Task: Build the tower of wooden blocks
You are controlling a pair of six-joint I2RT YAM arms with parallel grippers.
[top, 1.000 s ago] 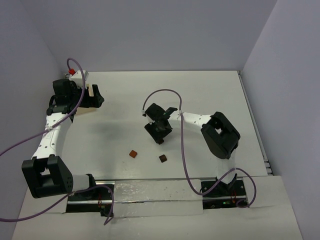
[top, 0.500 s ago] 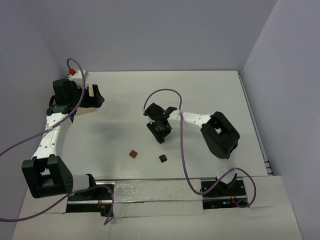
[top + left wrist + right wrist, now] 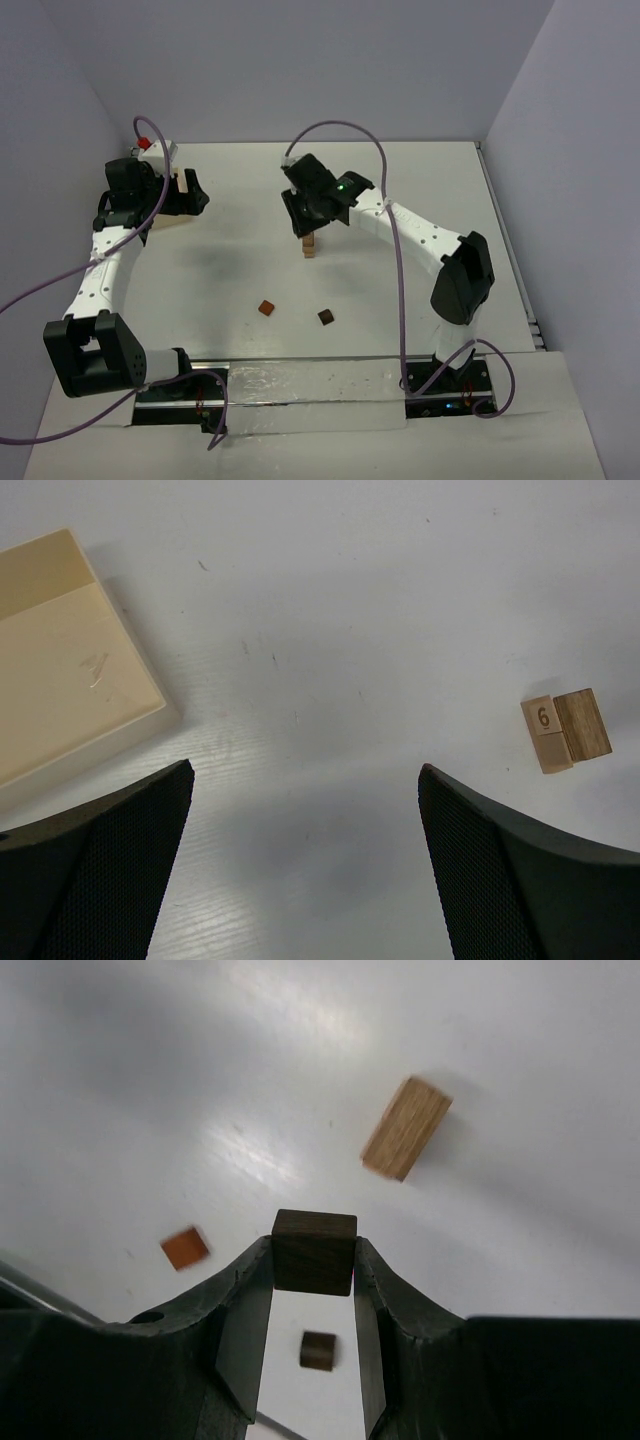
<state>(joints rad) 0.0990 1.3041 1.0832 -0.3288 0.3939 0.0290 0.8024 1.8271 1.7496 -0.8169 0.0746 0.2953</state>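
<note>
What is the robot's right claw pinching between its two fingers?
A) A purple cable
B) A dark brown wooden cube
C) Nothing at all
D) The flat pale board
B: in the right wrist view, the right gripper has both fingers pressed against the sides of a dark brown cube, held above the table.

Your white-linked, black-jointed left arm (image 3: 100,275) and right arm (image 3: 420,228) each trail a purple cable (image 3: 335,125); the left end effector (image 3: 305,770) has black mesh-textured fingers (image 3: 90,880); a green light (image 3: 342,184) dots the right wrist.
</note>
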